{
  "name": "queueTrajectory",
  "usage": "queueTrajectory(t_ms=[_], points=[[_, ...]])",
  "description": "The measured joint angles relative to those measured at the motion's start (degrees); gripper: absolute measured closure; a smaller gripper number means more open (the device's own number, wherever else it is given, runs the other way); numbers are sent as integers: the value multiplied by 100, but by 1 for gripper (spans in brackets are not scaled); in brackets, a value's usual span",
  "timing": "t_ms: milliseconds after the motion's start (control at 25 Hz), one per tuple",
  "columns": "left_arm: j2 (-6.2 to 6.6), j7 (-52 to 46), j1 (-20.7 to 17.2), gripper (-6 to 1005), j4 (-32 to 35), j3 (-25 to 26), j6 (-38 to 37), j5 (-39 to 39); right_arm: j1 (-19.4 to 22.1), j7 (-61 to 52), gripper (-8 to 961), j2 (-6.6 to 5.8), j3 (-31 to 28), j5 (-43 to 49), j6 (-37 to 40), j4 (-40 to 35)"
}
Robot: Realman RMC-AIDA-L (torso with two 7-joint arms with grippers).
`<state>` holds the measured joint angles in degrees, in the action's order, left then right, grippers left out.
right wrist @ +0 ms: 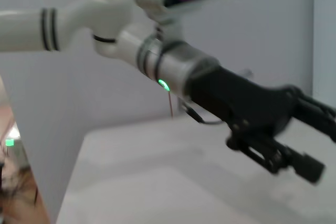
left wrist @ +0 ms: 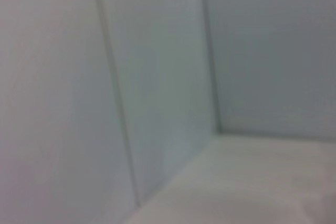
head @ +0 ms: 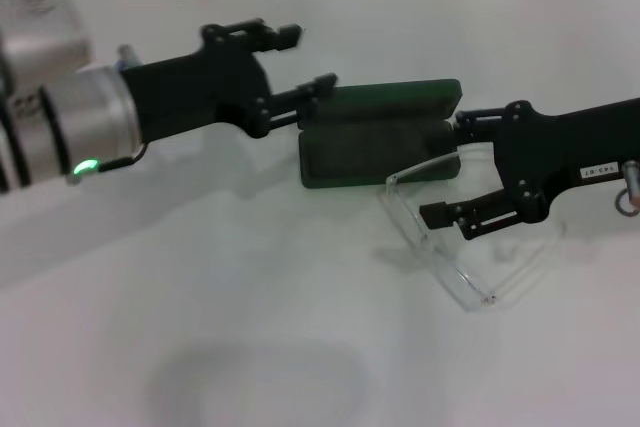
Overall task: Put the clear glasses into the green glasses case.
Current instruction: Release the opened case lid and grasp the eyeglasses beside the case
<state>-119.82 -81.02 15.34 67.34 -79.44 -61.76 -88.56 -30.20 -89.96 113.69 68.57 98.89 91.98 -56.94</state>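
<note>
Right tool [head: 450, 172] sits right over the clear glasses [head: 470, 237], fingers spread wide, one at the near right corner of the green glasses case [head: 375, 142], the other lower over the lens. Looks like the frame is well below them, not clamped; there's no contact on clear plastic, so call it open with nothing firmly held.

Left tool [head: 300, 62] is on the far side of the case from the right tool, also open: one finger up in the air, the other also up in the air, only overlapping the case's left end in the head view. Reads as hovering well above the lid, not gripping. Its arm shows in the right wrist view too [right wrist: 273, 145]. Left wrist view shows only wall and counter [left wrist: 273, 182].

Key relation:
- Case is open, tray facing up, lid standing behind it. It lies just beyond the right tool's fingertips, toward the left tool.
- Case long axis runs across the counter, left tool to right tool.
- Glasses lie skewed to that axis, one end touching or overlapping the case's near right corner, the rest trailing back under the right arm toward the robot.
- Right arm is clearly the nearer one to the glasses.

My read: next move needs a grip, a short lift, and a yaw to line up with the tray.
</note>
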Motion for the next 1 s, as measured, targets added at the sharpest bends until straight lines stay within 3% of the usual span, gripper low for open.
queueTrajectory(t_ms=[200,400,640,1000], points=[[-14,2115,-449,359,-1070,36,-27,2144,-216,-2634,101,118,34,1576,187,-1580],[1,3367,-372,360,-2194,45,-41,3607,-820,-4324,102,148,93,2711,823,-2064],[0,3841,-156,361,-2834,58,-44,3961,-1453,-5901,103,160,861,3762,1015,-2173],[16,4023,105,362,-3180,61,-48,3953,-1507,-6760,106,230,2024,3944,439,-1868]])
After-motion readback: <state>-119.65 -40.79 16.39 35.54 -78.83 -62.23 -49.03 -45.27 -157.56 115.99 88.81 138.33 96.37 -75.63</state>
